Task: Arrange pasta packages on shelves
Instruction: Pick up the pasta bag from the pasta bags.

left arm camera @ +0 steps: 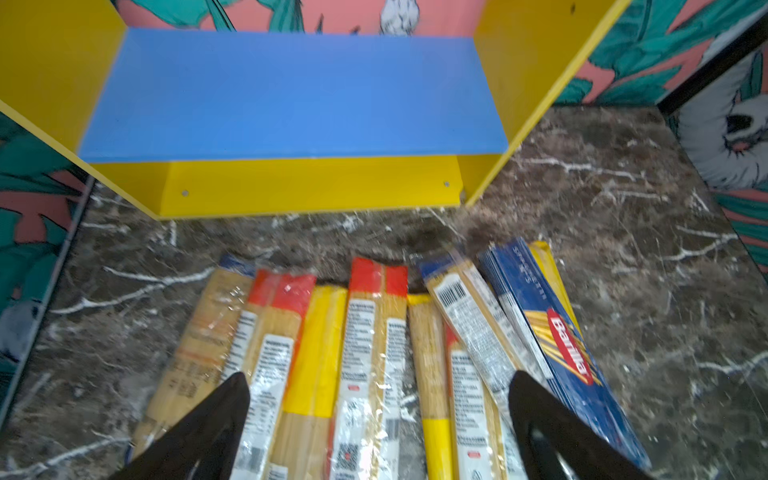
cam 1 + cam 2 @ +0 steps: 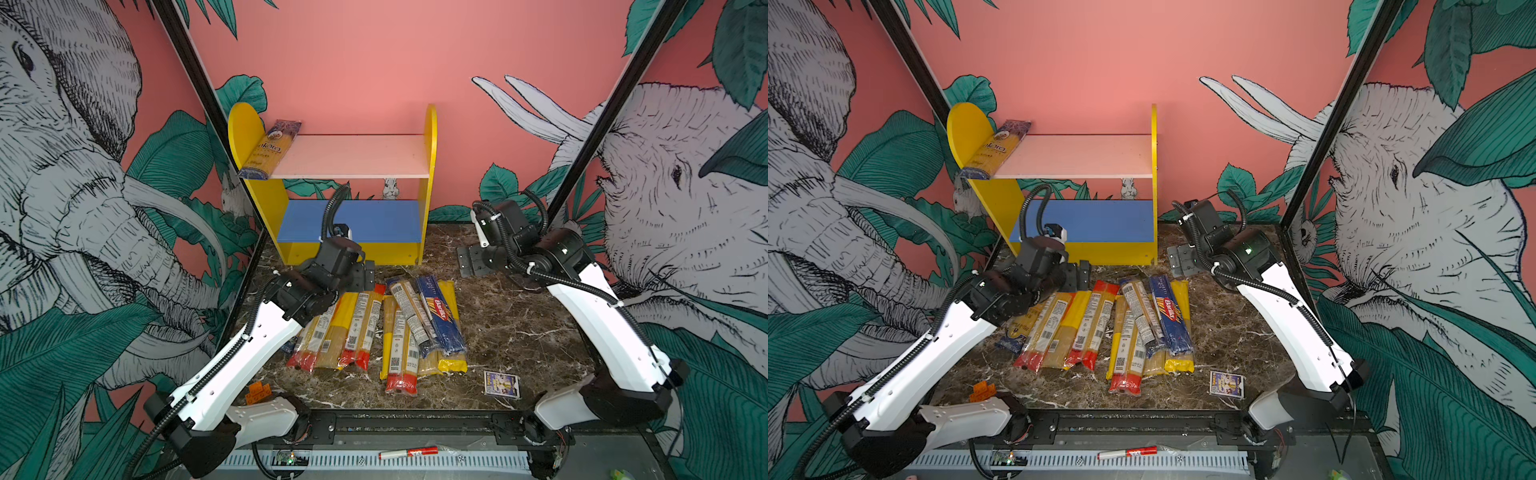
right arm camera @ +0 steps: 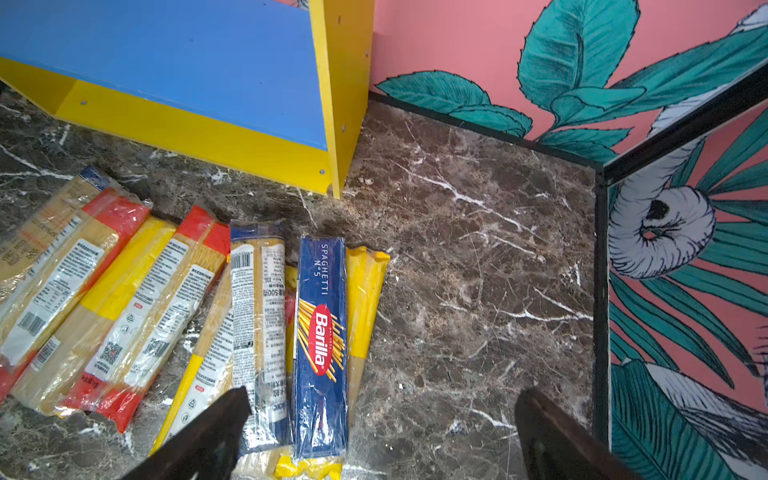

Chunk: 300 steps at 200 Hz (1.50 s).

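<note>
Overlap among the pasta packages worries us: our left claw, spread empty like the right claw, could drag two together.

Your dark marble table carries the yellow shelf unit at the back, pasta packets lying overlapped before it, and a small card box and orange block near the front. One blue-ended packet lies on the pink board, at its left end.
</note>
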Available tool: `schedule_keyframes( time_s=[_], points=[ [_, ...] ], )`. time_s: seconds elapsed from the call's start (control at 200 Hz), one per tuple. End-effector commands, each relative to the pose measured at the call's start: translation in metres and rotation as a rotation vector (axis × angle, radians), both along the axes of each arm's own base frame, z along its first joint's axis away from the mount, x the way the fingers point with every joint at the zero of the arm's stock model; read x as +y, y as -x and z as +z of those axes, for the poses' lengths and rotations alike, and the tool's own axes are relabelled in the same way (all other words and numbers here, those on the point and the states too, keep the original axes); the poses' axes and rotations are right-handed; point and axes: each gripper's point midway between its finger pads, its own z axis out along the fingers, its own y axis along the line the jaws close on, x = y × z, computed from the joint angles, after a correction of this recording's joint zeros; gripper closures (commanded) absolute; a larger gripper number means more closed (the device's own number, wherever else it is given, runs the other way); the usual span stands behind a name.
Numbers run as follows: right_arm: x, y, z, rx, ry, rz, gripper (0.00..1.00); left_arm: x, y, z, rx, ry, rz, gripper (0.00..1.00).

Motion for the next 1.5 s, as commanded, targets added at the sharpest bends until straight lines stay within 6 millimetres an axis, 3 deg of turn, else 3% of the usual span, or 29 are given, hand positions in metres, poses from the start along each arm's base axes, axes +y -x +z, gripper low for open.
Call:
schedule_keyframes(
  time_s=[0.0, 0.14, 0.33, 0.59, 1.165, 1.495],
  points=[
    [-0.014, 0.014, 0.000, 0.013, 0.001, -0.042, 0.01, -0.022, 0.018, -0.033, 0.100, 0.072, 0.063, 0.01],
    [-0.031, 0.025, 0.002, 0.008, 0.026, -0.075, 0.01, -0.058, 0.024, -0.073, 0.221, 0.040, 0.045, 0.02],
    [-0.048, 0.036, 0.000, 0.009, 0.033, -0.130, 0.01, -0.101, 0.028, -0.112, 0.362, -0.001, 0.009, 0.02],
    [-0.064, 0.050, -0.003, 0.005, 0.035, -0.159, 0.01, -0.131, 0.045, -0.160, 0.516, -0.034, 0.027, 0.03],
    [-0.079, 0.062, -0.022, -0.011, 0.051, -0.173, 0.01, -0.163, 0.045, -0.188, 0.630, -0.076, 0.037, 0.04],
    [-0.091, 0.072, -0.028, -0.009, 0.057, -0.201, 0.01, -0.163, 0.055, -0.202, 0.702, -0.113, 0.039, 0.04]
  ],
)
